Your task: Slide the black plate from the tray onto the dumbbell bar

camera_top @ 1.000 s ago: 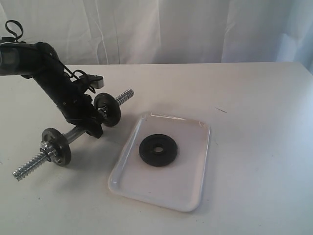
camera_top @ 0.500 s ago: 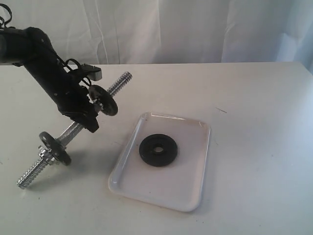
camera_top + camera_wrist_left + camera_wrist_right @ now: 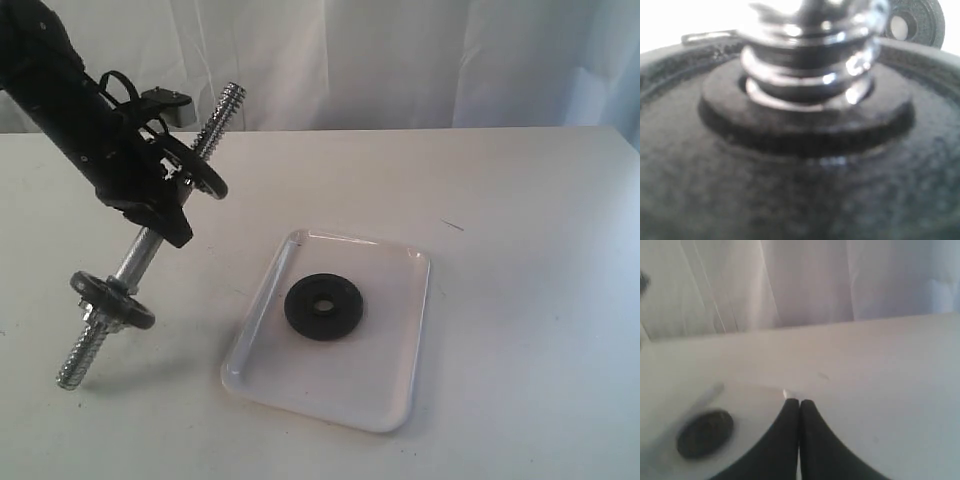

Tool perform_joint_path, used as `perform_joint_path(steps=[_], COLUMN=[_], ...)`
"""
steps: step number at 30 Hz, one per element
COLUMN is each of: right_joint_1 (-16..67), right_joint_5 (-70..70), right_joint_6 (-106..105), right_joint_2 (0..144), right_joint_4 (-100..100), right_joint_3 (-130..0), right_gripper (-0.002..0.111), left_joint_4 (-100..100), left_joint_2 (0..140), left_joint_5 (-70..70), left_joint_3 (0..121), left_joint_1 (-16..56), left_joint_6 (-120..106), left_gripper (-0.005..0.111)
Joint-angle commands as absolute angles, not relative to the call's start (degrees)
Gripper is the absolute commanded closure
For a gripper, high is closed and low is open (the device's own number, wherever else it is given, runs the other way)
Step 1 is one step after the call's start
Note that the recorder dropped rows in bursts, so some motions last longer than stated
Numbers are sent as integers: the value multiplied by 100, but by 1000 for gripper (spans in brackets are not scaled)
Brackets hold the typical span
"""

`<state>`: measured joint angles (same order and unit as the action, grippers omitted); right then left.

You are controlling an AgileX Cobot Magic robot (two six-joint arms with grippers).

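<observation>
The black plate lies flat in the white tray, near its middle. My left gripper is shut on the smooth middle of the dumbbell bar and holds it steeply tilted. The bar's lower threaded end is near the table. Two other black discs sit on the bar. The left wrist view is filled by one disc with the thread through it, and the black plate shows small beyond. My right gripper is shut and empty, with the black plate off to one side of it.
A white curtain hangs behind the white table. The right arm does not show in the exterior view. A small dark mark lies on the table beyond the tray.
My left arm has risen and swung the bar from nearly flat to steeply tilted. Its far threaded end has gone up and its near end has stayed low. The plate and tray have not moved.
</observation>
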<state>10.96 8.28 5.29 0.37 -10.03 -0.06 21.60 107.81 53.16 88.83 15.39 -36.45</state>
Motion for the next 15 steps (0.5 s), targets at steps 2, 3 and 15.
perform_joint_path(steps=[2,3,15], right_joint_1=[1079,1079,1079], right_joint_5=[-838,-795,406], right_joint_6=[2979,3434,3601], right_joint_2=[0,0,0], right_joint_4=[-2490,-2558,-2720], right_joint_3=[0,0,0], right_gripper=[108,108,108], left_joint_4=[2909,2958,3125], left_joint_2=[10074,10002,9188], left_joint_5=[5118,5062,4803], left_joint_3=[8158,8028,7175], left_joint_1=[1545,1545,1545], left_joint_6=[-3597,-3621,-3753], left_gripper=[107,107,107])
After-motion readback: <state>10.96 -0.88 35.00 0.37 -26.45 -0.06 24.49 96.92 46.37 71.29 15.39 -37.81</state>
